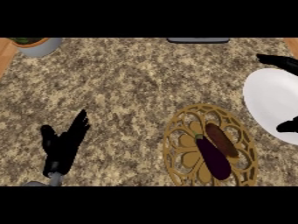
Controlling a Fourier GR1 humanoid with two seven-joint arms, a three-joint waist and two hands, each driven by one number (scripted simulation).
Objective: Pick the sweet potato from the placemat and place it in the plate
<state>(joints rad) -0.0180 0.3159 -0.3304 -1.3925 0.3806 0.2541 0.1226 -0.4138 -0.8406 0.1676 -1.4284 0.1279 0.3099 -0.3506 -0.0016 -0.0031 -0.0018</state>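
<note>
We judge the task barely begun: the sweet potato [221, 140] lies on the placemat [180, 131], which we take as our landmark, and the white plate [270, 100] just to the placemat's upper right has no vegetable in it. All of the lift, carry and placing remains. Our right hand [292, 65] hovers over that plate, up and right of the placemat, its straight fingers spread wide with the thumb showing lower over the plate's near edge; it holds nothing. Our left hand [64, 144] rests well to the left of the placemat, fingers straight and up, also holding nothing. The placemat is a round, golden openwork piece with petal-like cutouts. The sweet potato is a slim, reddish-brown spindle, matte, lying touching a glossy dark purple eggplant [213, 157] on its left. The counter [125, 87] around the placemat is speckled stone, and far up-left of it a grey pot [38, 47] holds greenery.
</note>
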